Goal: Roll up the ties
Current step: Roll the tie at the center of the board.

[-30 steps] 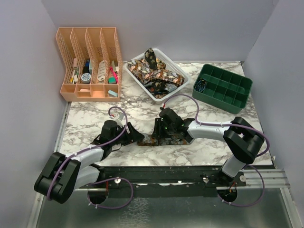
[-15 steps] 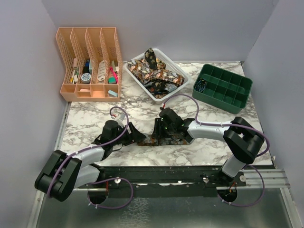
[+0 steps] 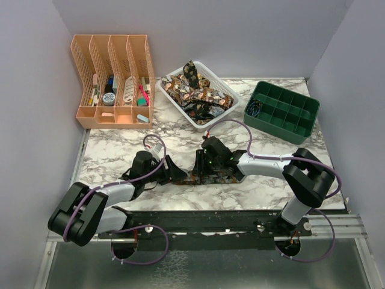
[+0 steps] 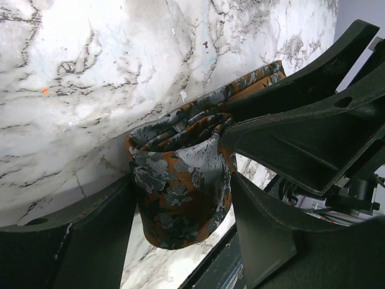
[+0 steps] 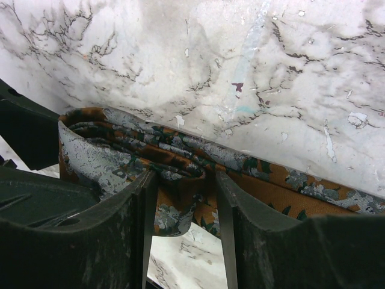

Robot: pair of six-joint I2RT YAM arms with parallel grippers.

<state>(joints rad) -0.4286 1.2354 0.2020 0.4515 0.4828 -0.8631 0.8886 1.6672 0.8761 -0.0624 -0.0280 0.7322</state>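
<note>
One patterned tie (image 3: 224, 176) lies on the marble table (image 3: 120, 150) near the front, its left end wound into a small roll. My left gripper (image 3: 179, 175) is part open around that roll (image 4: 180, 192), which sits between its fingers (image 4: 90, 241). My right gripper (image 3: 199, 173) faces it from the right and is part open around a fold of the same tie (image 5: 174, 205), right beside the roll. The flat remainder of the tie (image 5: 289, 189) runs off to the right. More ties (image 3: 194, 90) lie heaped in a white basket (image 3: 228, 91) at the back.
An orange desk organiser (image 3: 111, 78) with small items stands at the back left. A green compartment tray (image 3: 283, 111) holding thin black cords (image 3: 254, 108) stands at the back right. The two grippers almost touch each other; the right gripper's fingers (image 4: 313, 108) fill the left wrist view's right side.
My left arm has shifted slightly to the right, closer to the right gripper. The right arm and the tie look unchanged.
</note>
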